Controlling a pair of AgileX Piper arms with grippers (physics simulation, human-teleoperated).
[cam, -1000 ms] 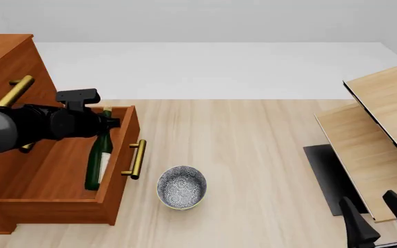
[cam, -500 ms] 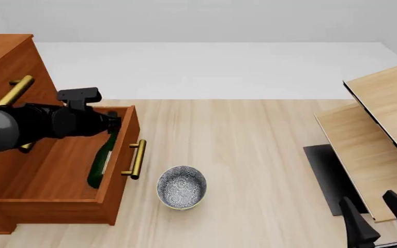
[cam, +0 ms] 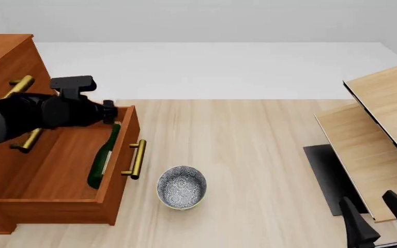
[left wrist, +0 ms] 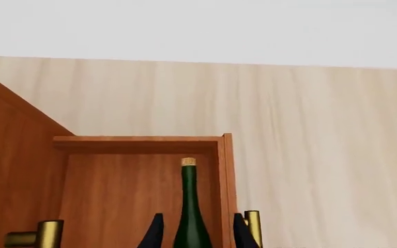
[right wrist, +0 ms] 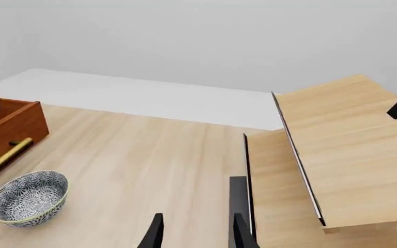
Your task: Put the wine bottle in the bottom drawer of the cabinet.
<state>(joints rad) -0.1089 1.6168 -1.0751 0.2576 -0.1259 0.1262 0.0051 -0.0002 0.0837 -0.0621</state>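
and there it is: the wine bottle (cam: 103,157) lies on its side inside the bottom drawer (cam: 54,175), pressed along the inner face of the drawer front, neck pointing away from the camera and base toward us. the drawer stands pulled well out of the cabinet (cam: 2,67), brass bar handle (cam: 136,159) facing the worktop (cam: 254,155).

the left gripper (cam: 109,112) hangs above the far end of the drawer, over the bottle's neck, and in the left wrist view its fingers (left wrist: 154,233) stand apart on either side of the green glass with a gap showing both sides. so, spread and holding nothing. the cork top (left wrist: 188,161) shows clear beyond them, the bottle lying free on the drawer floor.

my read: the placing is done, the bottle is where the task wants it. the task names no closing of the drawer, so little seems left beyond lifting that arm clear.

over on the other side, the right gripper (right wrist: 195,232) sits low near the front edge of the worktop, fingers parted and empty, pale wood panels (right wrist: 336,155) just beside it. the patterned bowl (cam: 182,187) stands on the worktop near the drawer handle, apart from it.
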